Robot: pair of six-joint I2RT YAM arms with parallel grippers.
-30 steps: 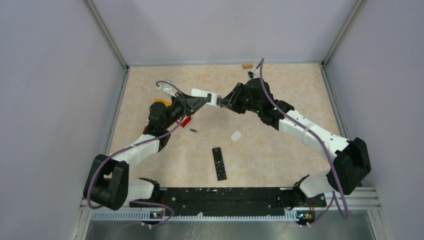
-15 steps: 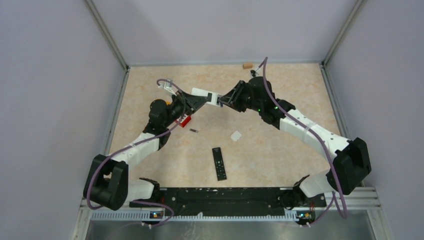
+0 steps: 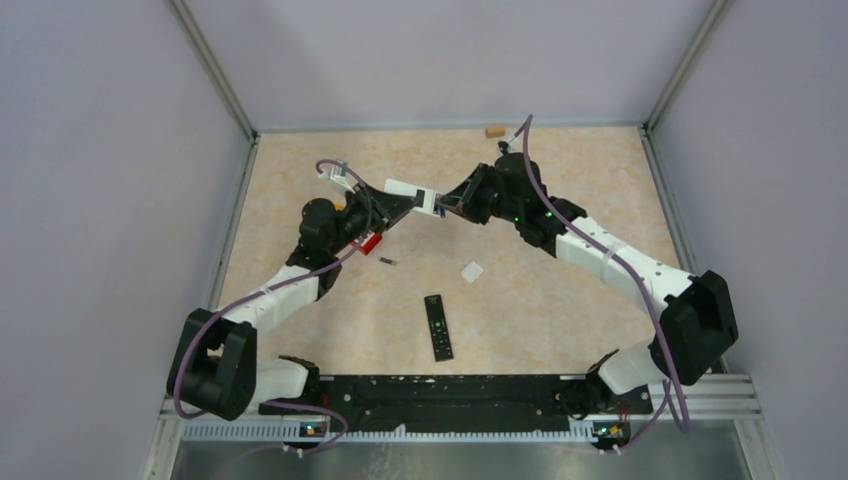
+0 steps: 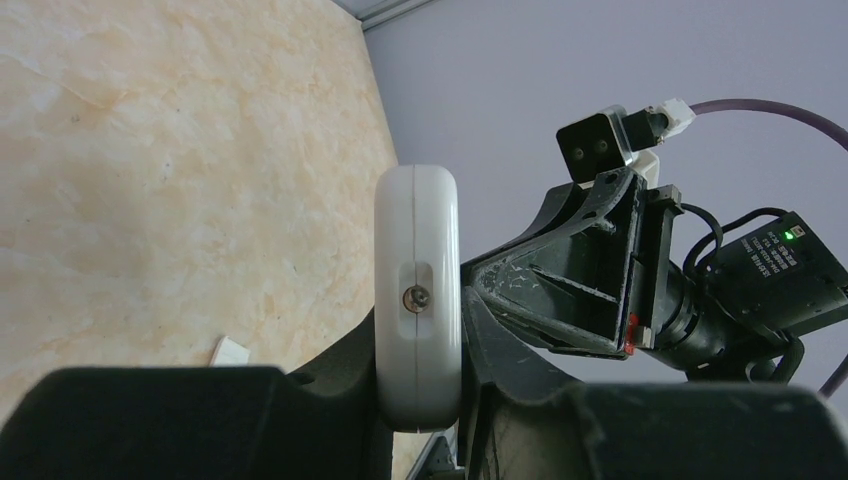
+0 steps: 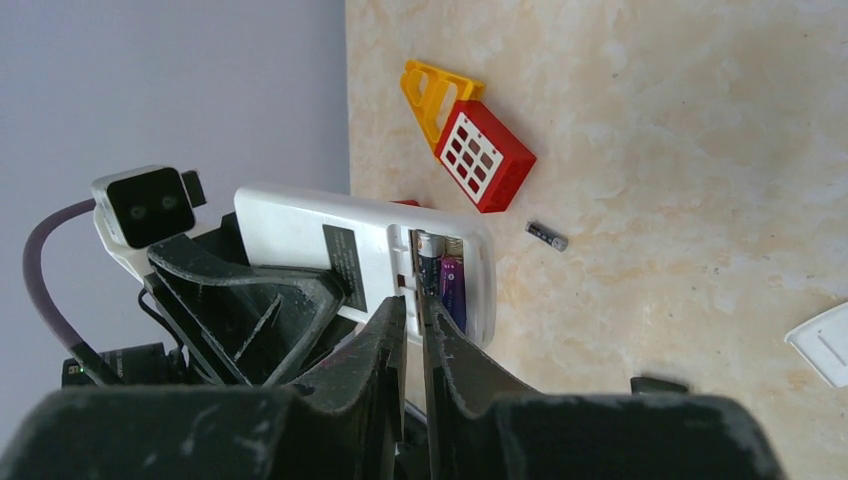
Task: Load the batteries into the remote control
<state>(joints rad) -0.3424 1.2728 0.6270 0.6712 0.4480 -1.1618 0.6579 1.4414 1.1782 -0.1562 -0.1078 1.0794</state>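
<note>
Moved: right arm shifted slightly; remote control (image 3: 408,191) stays aloft.
Axis: left-right, open bay end facing right gripper (image 5: 410,305).
Hold: left gripper (image 3: 396,204) pinches its other end.
Pincer: right gripper fingers almost together at the bay.
Cells: two batteries (image 5: 450,285) seated crosswise; loose battery (image 5: 547,236) on table (image 5: 700,150).

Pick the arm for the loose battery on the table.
Right. Left gripper is shut on the white remote, holding it up; right gripper, at its battery bay, can leave for the battery.
</note>
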